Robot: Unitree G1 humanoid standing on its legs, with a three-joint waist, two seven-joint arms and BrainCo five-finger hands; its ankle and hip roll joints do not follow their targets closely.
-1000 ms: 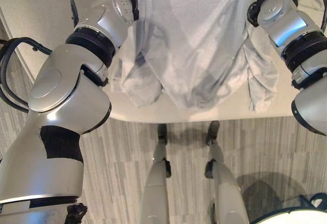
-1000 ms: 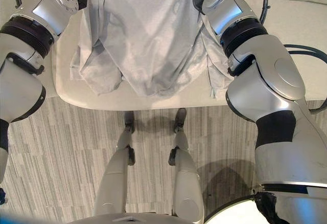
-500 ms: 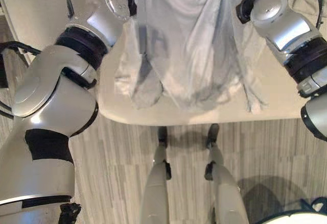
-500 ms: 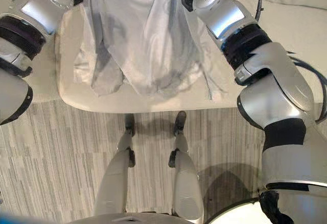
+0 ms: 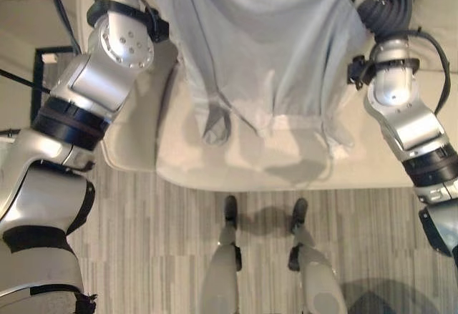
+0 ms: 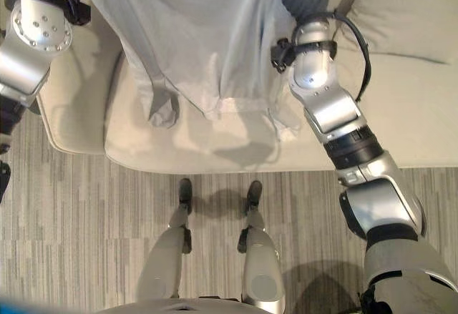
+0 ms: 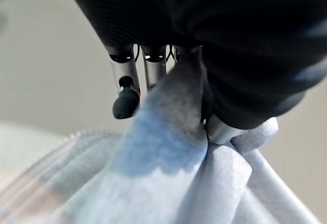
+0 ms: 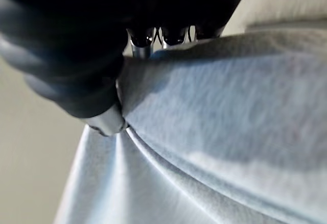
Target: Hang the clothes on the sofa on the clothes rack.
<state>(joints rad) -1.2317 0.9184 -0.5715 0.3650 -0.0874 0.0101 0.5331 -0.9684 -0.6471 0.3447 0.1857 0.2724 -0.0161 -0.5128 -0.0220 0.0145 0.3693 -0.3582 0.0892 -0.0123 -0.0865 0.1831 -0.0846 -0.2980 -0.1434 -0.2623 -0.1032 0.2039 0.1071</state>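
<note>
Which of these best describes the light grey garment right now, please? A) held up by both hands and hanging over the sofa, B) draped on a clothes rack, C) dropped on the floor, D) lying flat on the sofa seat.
A: each hand pinches the garment, left hand and right hand, and it hangs over the sofa.

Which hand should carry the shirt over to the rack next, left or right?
Neither alone, I'd say. The left hand and the right hand each pinch the light grey shirt, which hangs spread between them above the sofa. Both should carry it together.
</note>
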